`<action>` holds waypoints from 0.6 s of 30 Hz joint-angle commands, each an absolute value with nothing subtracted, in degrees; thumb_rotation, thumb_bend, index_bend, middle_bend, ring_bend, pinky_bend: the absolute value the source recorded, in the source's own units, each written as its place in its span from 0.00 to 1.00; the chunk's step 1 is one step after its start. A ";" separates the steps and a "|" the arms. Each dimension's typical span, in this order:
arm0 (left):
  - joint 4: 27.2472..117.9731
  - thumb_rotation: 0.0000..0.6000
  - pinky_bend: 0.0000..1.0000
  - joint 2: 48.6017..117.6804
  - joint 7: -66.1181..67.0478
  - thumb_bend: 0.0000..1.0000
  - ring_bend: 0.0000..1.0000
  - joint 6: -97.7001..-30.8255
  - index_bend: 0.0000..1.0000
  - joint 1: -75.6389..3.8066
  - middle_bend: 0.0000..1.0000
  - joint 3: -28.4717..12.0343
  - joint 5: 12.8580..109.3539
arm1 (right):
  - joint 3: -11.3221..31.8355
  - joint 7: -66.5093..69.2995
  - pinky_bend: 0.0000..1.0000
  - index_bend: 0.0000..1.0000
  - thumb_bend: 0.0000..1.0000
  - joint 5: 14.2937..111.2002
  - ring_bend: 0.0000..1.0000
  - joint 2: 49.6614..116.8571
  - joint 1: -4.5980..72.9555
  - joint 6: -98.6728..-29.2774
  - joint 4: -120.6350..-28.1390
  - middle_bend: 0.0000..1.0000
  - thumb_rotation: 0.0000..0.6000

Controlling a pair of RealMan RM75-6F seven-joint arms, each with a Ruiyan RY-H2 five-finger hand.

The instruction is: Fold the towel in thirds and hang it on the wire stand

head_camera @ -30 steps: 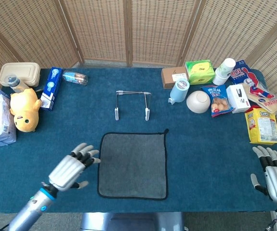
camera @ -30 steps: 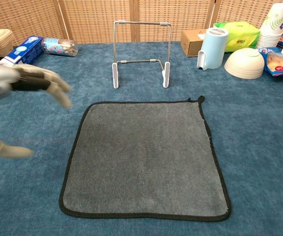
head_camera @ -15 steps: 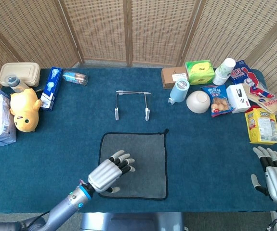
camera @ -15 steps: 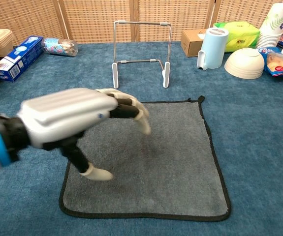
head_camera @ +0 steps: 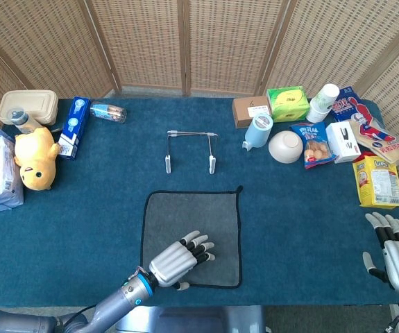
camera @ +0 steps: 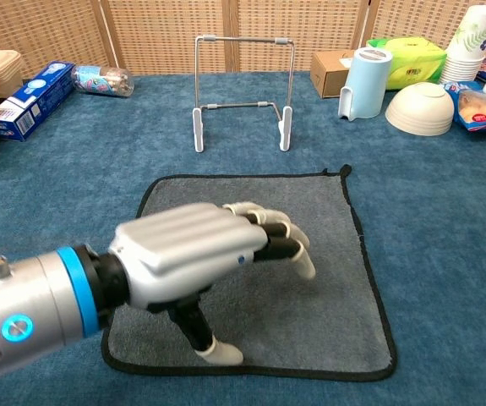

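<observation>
Fingers (camera: 297, 254) of left hand (head_camera: 178, 261) spread, palm down over near half of grey towel (head_camera: 199, 218), towel flat on blue table (head_camera: 303, 208), wire stand (head_camera: 191, 149) upright just beyond it, right hand (head_camera: 395, 253) spread, empty, at near right edge.

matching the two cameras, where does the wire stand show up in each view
Head view: the wire stand sits just above centre, beyond the towel.
Chest view: the wire stand stands upright at top centre, behind the towel.
Shared landmark: the pale blue jug to its right.
</observation>
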State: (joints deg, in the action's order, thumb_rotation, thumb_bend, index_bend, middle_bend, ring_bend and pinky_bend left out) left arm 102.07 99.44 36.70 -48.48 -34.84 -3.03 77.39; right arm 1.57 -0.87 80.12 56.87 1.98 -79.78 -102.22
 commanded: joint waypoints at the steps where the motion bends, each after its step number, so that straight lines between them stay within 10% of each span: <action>1: 100.96 1.00 0.05 100.68 37.19 0.12 0.07 -48.79 0.21 -35.14 0.13 -2.30 76.78 | 1.49 -0.53 0.04 0.09 0.42 80.12 0.00 56.79 1.86 -79.82 -102.06 0.09 1.00; 18: 95.48 1.00 0.05 106.00 37.30 0.12 0.07 -52.60 0.21 -35.25 0.14 -0.15 77.05 | 1.35 0.60 0.04 0.09 0.42 80.34 0.00 56.47 1.66 -79.73 -101.70 0.09 1.00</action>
State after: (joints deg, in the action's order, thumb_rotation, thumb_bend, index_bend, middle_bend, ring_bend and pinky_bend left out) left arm 95.72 105.79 37.46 -52.46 -35.22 -0.23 76.98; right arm 1.35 0.60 80.34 56.47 1.66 -79.73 -101.70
